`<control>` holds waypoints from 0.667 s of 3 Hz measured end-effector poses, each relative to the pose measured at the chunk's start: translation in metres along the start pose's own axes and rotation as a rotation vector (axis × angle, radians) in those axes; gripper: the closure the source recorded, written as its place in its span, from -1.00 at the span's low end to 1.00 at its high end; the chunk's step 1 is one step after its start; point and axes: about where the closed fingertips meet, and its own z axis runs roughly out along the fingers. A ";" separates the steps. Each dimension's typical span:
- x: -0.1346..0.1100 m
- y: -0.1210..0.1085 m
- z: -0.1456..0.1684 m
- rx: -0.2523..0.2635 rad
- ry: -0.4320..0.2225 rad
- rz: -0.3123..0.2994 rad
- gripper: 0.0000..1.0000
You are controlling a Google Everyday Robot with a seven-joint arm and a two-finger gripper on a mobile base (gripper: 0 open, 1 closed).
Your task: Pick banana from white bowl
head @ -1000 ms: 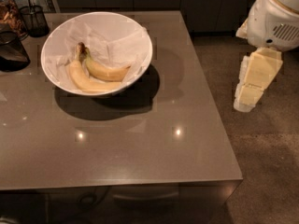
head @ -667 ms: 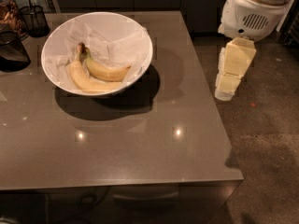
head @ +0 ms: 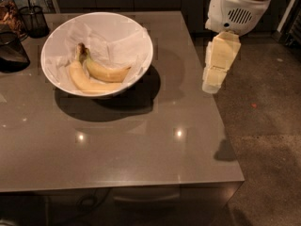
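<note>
The white bowl (head: pixel 147 45), lined with crumpled white paper, stands on the back left of the grey table (head: pixel 141 149). Two bananas lie in it. The banana (head: pixel 107 73) is the deeper yellow curved one, nearer the bowl's middle, its stem pointing up-left. A paler banana (head: pixel 79 79) lies beside it along the bowl's front-left wall. My gripper (head: pixel 212 84), cream-coloured, hangs down from the white arm housing (head: pixel 237 8) over the table's right edge, well to the right of the bowl and above table height. It holds nothing.
A dark wire-mesh cup (head: pixel 34 19) stands at the back left corner. A dark rounded object (head: pixel 10 51) sits at the left edge. Speckled floor (head: pixel 268 126) lies to the right of the table's right edge.
The arm and gripper have moved left, from over the floor to the table's right edge, closer to the bowl. The bowl and the bananas have not moved.
</note>
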 end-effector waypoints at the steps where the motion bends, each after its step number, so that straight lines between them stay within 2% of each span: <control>1: -0.039 -0.004 0.010 -0.022 -0.043 -0.017 -1.00; 2: -0.092 -0.006 0.016 -0.040 -0.049 -0.068 -1.00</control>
